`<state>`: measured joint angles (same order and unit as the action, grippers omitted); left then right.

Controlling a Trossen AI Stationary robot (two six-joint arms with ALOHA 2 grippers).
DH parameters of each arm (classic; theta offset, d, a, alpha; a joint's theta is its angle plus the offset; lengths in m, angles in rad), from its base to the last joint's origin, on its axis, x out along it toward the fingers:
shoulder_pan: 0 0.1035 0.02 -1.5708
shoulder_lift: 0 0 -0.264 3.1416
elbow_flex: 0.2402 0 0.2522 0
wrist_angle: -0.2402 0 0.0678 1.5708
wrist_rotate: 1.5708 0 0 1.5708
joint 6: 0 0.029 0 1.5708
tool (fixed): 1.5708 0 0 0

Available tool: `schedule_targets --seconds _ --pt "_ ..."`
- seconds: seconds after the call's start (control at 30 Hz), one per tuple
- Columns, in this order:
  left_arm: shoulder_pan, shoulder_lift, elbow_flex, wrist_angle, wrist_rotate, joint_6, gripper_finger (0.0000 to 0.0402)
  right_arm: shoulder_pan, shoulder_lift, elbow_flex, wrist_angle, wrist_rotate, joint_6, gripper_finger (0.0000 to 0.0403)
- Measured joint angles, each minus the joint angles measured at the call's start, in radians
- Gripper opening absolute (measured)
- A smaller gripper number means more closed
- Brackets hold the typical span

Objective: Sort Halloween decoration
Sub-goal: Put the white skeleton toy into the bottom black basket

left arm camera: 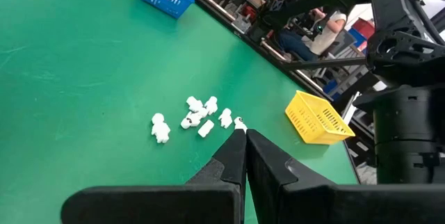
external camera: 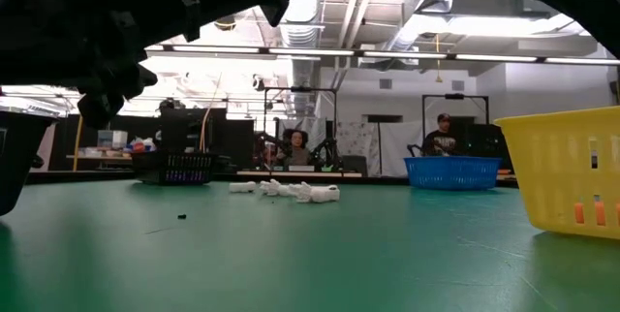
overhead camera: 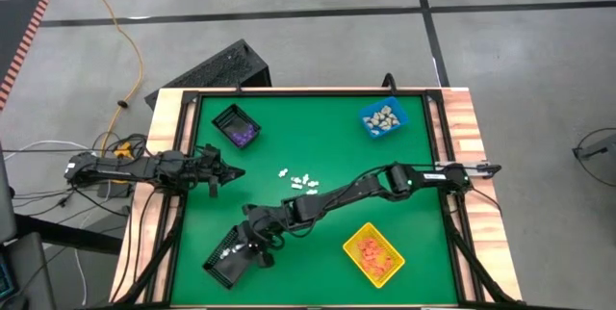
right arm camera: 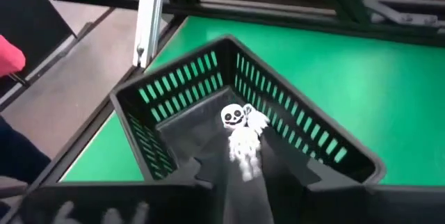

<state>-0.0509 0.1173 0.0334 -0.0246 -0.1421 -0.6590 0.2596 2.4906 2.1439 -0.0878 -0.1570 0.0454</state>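
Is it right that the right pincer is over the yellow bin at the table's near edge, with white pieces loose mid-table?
Not the yellow bin: the high view shows the right pincer over the black bin. White pieces do lie loose mid-table.

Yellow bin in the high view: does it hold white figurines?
No, the yellow bin at the table's front right holds only orange pieces; loose white figurines lie on the green mat mid-table.
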Motion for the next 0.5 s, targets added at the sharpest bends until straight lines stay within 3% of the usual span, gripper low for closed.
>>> schedule_targets --seconds 0.3,0.4,0.5 --pt "0.0 0.0 0.0 -0.001 0.0 0.0 0.0 -0.007 -0.002 0.0 -0.003 0.0 0.0 0.0218" --pt "0.0 0.0 0.0 -0.001 0.0 0.0 0.0 -0.012 -0.004 0.011 -0.02 0.0 0.004 0.0237" --pt "0.0 0.0 0.0 -0.001 0.0 -0.002 0.0 -0.027 -0.006 0.083 -0.145 0.0 0.008 0.024"
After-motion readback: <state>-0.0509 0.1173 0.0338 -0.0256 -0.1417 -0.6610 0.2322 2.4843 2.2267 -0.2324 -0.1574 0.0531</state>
